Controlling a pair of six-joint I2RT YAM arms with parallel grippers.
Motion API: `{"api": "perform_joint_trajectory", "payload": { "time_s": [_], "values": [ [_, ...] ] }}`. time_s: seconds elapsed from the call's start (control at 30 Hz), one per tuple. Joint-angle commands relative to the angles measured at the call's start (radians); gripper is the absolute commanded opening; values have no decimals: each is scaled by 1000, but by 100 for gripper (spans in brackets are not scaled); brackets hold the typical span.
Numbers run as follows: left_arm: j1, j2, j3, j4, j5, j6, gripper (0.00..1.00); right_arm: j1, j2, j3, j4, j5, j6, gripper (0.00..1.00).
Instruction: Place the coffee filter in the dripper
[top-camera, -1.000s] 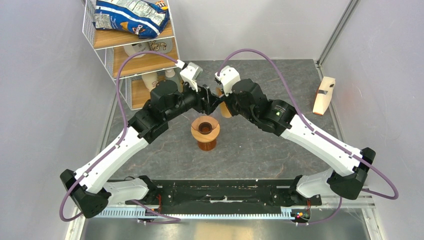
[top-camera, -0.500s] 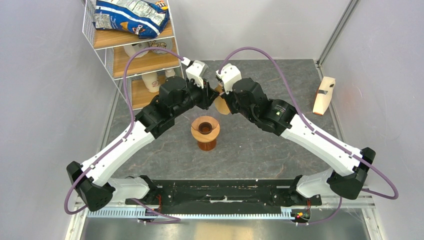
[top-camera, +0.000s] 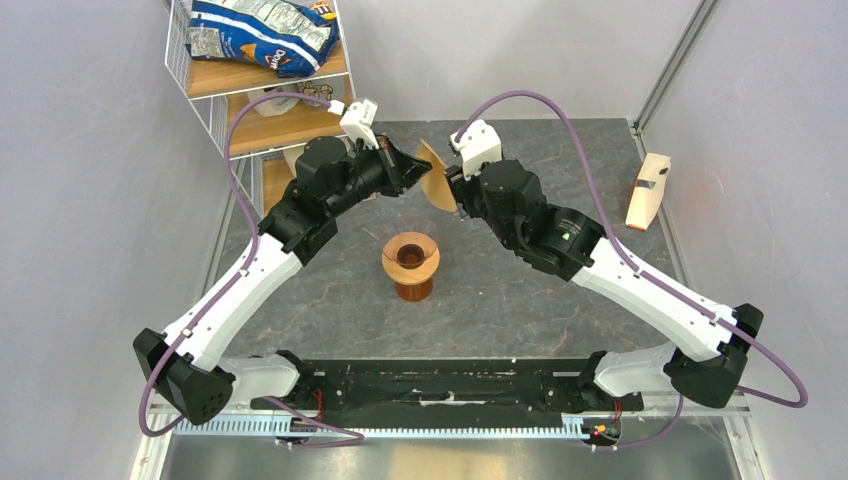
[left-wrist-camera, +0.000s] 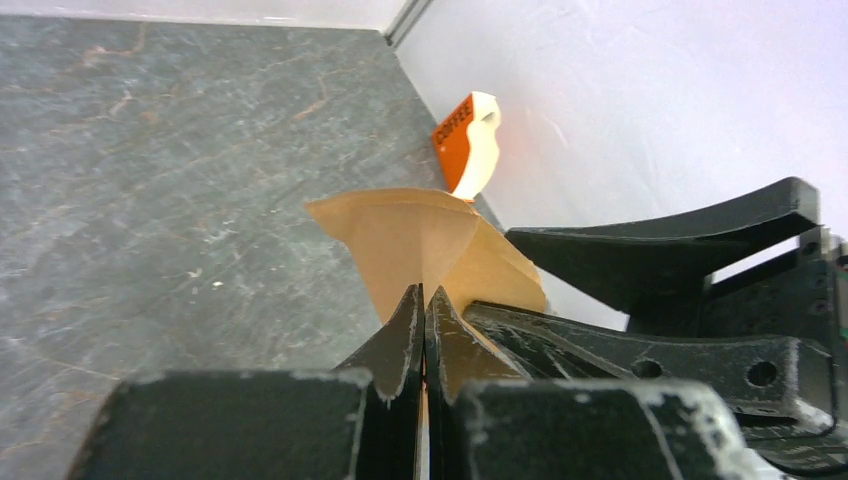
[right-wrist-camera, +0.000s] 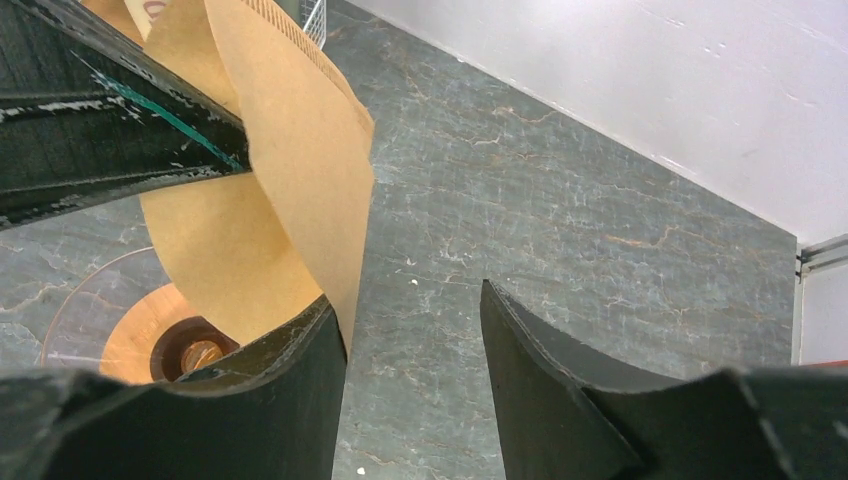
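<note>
Beyond the dripper (top-camera: 411, 253), left jaws pinch the filter (top-camera: 435, 180), right jaws parted.

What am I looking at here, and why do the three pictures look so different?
These are two robot arms bolted to a grey table, each ending in a two-finger gripper. The wide picture comes from a camera above and behind them; the other two come from small cameras on the wrists, so the black fingers look huge. The left gripper is shut on the coffee filter, a tan paper cone, holding it in the air. The right gripper is open beside the paper. Below stands the dripper, a wooden ring on an amber glass vessel. A wooden stand sits at the right edge, a wire shelf with a snack bag at the left.
</note>
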Motion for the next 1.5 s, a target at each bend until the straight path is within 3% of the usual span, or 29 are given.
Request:
{"api": "perform_joint_trajectory", "payload": {
  "time_s": [0.0,0.1,0.2,0.23,0.33,0.6,0.9,1.03,1.47],
  "values": [
    [8,-13,8,76,74,-144,2,2,-9,-16,104,37,-1,52],
    [9,-19,7,73,85,-157,2,1,-4,-19,139,37,-13,35],
    [8,-36,-19,61,71,-139,2,1,-2,-5,150,26,-35,0],
    [9,-45,-30,52,53,-119,4,1,-3,-1,151,21,-46,0],
    [8,-71,-47,32,9,-6,38,1,-7,10,129,-11,-78,0],
    [-11,-78,31,-73,-76,265,58,2,-9,-9,65,-122,-180,0],
    [-42,-39,88,-177,50,403,65,4,-18,-2,8,-203,-298,0],
    [-43,-46,95,-172,27,408,65,6,-4,11,-17,-188,-327,0],
    [-71,-11,98,-223,-48,426,56,24,4,52,-7,-212,-294,0]
  ]
}}
